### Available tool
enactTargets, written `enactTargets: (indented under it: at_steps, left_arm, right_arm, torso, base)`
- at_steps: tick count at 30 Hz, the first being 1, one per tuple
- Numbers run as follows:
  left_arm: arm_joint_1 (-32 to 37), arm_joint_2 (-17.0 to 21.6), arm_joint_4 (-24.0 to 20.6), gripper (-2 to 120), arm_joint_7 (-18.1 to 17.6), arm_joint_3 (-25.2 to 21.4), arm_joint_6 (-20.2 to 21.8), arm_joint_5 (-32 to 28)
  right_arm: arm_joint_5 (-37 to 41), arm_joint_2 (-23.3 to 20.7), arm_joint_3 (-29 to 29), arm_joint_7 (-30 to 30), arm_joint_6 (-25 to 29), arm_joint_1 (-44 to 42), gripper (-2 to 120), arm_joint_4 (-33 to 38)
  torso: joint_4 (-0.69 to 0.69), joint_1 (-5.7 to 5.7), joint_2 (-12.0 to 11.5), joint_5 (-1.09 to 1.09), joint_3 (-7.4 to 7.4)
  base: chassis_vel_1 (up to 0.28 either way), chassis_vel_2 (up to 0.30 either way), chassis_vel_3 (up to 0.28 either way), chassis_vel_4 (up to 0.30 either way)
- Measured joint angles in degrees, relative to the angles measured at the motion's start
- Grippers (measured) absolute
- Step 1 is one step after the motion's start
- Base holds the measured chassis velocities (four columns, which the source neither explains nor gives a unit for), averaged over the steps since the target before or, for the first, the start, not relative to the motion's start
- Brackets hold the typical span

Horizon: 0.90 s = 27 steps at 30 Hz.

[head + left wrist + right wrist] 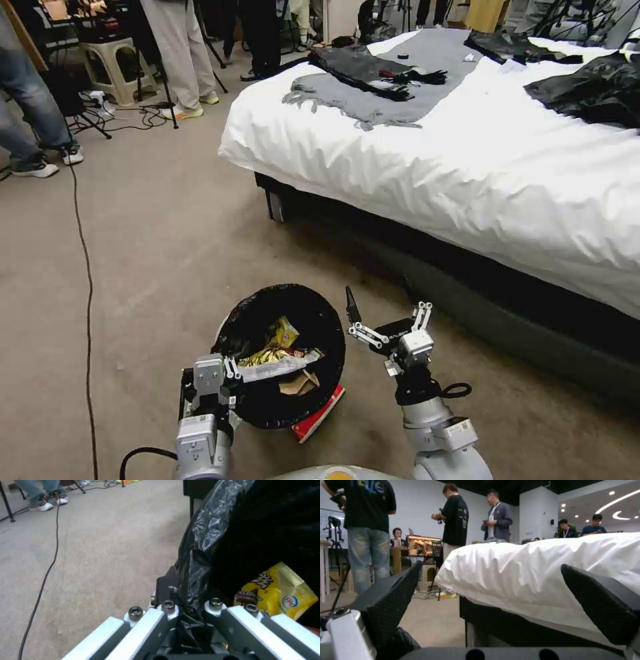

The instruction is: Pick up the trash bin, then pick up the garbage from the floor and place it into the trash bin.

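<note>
Your left gripper (pixel 230 383) is clamped on the rim of the small round white bin w/ crinkly black liner (pixel 320 320), jaws clenched on the bag fold. Bin is held up near the middle front, off the beige short-pile carpet floor (pixel 153 233). Inside it: a yellow snack wrapper (pixel 280 590) & brown paper scraps (pixel 301 382). A red-white packet (pixel 319 415) lies on the floor below the bin, partly hidden by it. Your right gripper (pixel 387 310) hangs just beside the bin, jaws released, facing the white-sheeted bed (pixel 467 160).

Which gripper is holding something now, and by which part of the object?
The left gripper holds the trash bin by its bag-covered rim. The right gripper is open and holds nothing.
</note>
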Motion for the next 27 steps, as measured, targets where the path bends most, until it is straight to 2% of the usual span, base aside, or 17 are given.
enactTargets:
  at_steps: [10,27]
  left_arm:
    - [-1.33,0.18,-1.91,0,-0.03,-1.75,1.51,-2.51]
    - [-1.18,0.06,-1.86,0,-0.07,-1.1,1.57,-2.81]
  right_arm:
    - [-0.35,-0.44,0.9,0.14,0.62,0.24,100,-0.3]
    - [-0.45,-0.25,1.05,0.2,0.75,0.19,100,-0.08]
  torso:
    - [0.0,0.0,0.0,0.0,0.0]
    - [0.0,0.0,0.0,0.0,0.0]
  base:
    - [0.0,0.0,0.0,0.0]
    - [0.0,0.0,0.0,0.0]
